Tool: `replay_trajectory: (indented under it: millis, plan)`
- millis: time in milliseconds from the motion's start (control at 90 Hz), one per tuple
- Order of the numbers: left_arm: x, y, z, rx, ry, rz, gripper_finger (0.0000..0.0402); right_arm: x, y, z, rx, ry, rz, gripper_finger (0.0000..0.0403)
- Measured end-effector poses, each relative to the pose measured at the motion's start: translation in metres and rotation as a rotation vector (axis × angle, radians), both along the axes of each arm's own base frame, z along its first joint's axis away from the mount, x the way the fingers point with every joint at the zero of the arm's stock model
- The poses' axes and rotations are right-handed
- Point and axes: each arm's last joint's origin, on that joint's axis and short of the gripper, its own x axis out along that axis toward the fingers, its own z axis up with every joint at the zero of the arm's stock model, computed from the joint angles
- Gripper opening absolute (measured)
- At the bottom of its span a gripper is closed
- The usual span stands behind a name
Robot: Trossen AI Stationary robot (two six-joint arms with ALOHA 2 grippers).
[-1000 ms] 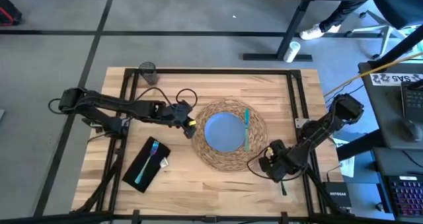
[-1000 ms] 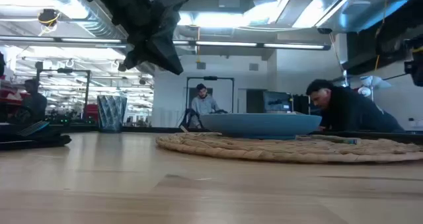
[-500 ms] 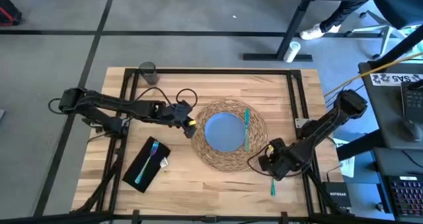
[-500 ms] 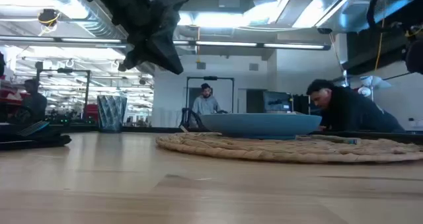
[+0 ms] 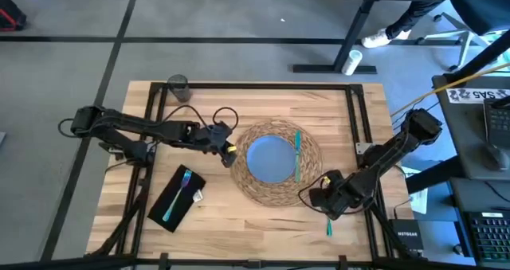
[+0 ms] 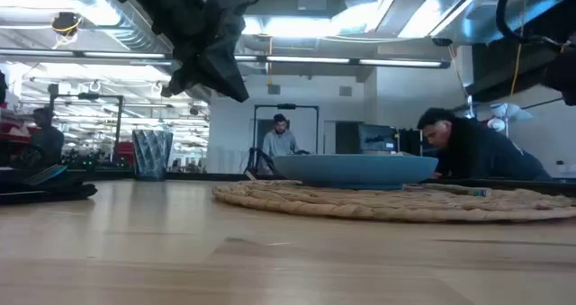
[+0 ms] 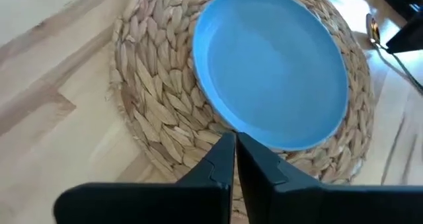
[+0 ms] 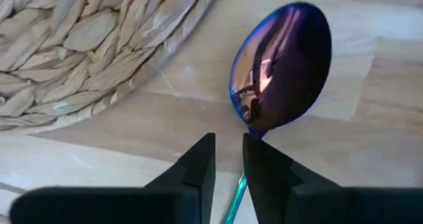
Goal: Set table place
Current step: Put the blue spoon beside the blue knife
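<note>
- High view: the straw placemat (image 5: 276,163) lies near the middle of the table (image 5: 239,230), a little toward the right edge, with the blue plate (image 5: 271,158) centred on it.
- A teal knife-like piece (image 5: 297,153) lies on the mat, just beside the plate on the side toward the right edge.
- The spoon (image 8: 281,65) rests flat on the wood just off the mat's rim, toward the near right corner; its bowl shines purple-blue and its thin teal handle (image 5: 328,225) points toward the near edge.
- The right gripper (image 5: 328,198) sits low over that spoon; in the right wrist view its fingers (image 8: 197,168) stand a narrow gap apart, with the spoon's neck just ahead of that gap. They do not grip the handle.
- The left gripper (image 5: 229,146) hangs beside the mat's rim on the side toward the left edge; in the left wrist view its fingers (image 7: 225,159) are pressed together with nothing between them, pointing at the plate.
- The black napkin (image 5: 176,197) lies toward the near left corner, well apart from the mat, with the teal fork (image 5: 178,193) on it.
- The grey glass (image 5: 177,87) stands upright at the far edge, toward the far left corner.
- Low view: people (image 6: 281,141) show in the room beyond the table.
</note>
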Motion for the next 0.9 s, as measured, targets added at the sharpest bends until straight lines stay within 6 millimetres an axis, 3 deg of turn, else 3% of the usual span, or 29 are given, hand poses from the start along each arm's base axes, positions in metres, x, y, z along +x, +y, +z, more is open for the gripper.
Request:
replay_trajectory:
  millis: [378, 900]
  plan:
    - [-0.001, -0.002, -0.001, 0.000, 0.017, -0.008, 0.0000, 0.003, 0.005, 0.007, 0.036, 0.036, -0.007, 0.0065]
    - [-0.001, -0.003, -0.001, -0.013, 0.014, 0.003, 0.0000, 0.008, 0.016, -0.014, 0.065, 0.105, -0.048, 0.0065]
